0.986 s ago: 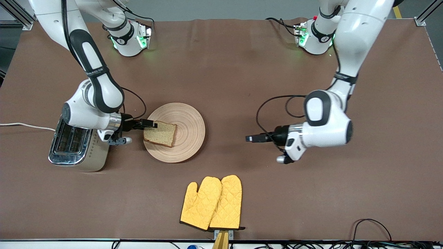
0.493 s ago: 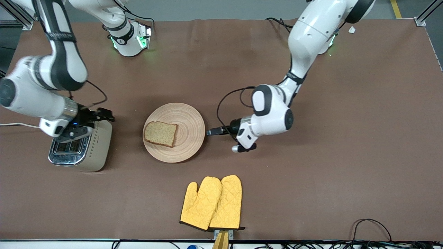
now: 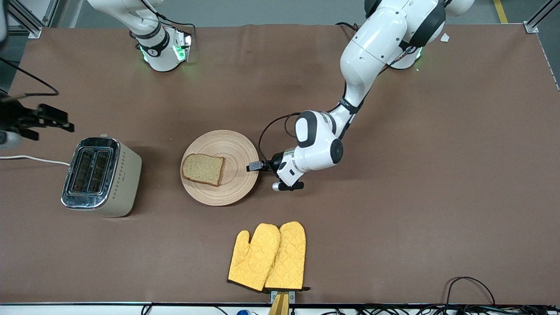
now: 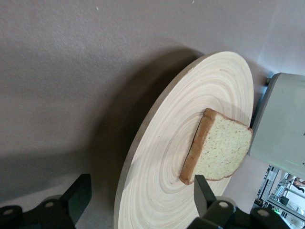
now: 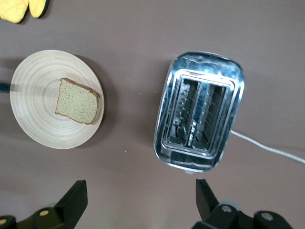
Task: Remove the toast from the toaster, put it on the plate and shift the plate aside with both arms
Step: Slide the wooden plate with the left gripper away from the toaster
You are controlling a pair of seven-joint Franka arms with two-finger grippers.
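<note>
Toast [image 3: 203, 169] lies flat on the plate [image 3: 236, 151], on the half of the plate toward the right arm's end of the surface [image 3: 393, 227]. Its long axis runs along the length of the surface; the darker rounded crust edge faces the right arm's end, the straighter cut edge faces the plate's centre. In the left wrist view the toast [image 4: 218, 152] sits past the plate's middle, crust edge showing as a brown band.

Plate rests mid-surface, roughly midway between the edge at the robots' bases and the edge at the front camera, between the toaster [image 3: 101, 176] and the left arm's wrist.

Left pincer [image 3: 253, 166] is low at the plate's rim on the side toward the left arm's end; its fingers [image 4: 76, 198] are spread apart, one on each side of the rim, nothing clamped.

Right pincer [image 3: 56, 120] is up over the surface near the edge at the right arm's end, beside the toaster; fingers [image 5: 74, 200] spread wide, holding nothing. Its wrist view looks down on the toaster's two empty slots.

Yellow oven mitts [image 3: 267, 256] lie together near the camera-side edge, nearer the camera than the plate.
</note>
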